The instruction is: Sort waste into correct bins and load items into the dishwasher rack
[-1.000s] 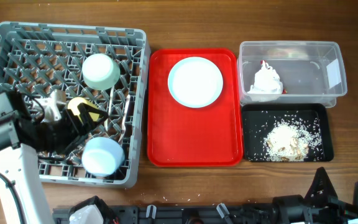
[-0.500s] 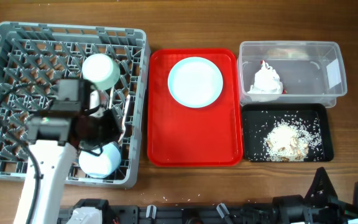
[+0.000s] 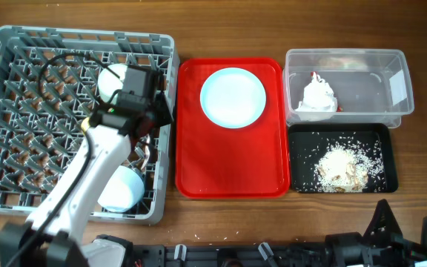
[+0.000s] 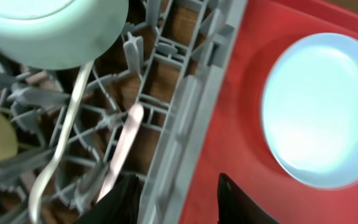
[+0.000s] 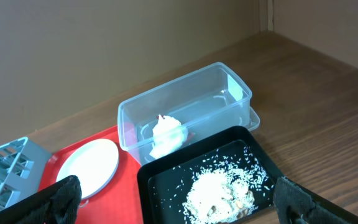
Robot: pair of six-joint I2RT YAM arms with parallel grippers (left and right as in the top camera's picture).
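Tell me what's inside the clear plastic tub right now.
A crumpled white napkin lies in the tub, toward its left end, with bits of red wrapper showing at its edges. The napkin covers the rest of the wrapper and whatever is beneath it.

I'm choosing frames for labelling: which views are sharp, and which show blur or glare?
Overhead: sharp, evenly lit, soft shadows. Left wrist: soft and smeared, notably the large grey plastic dishwasher rack; the light blue round plate looks washed out by glare. Right wrist: crisp, with mild reflections on the clear rectangular plastic tub.
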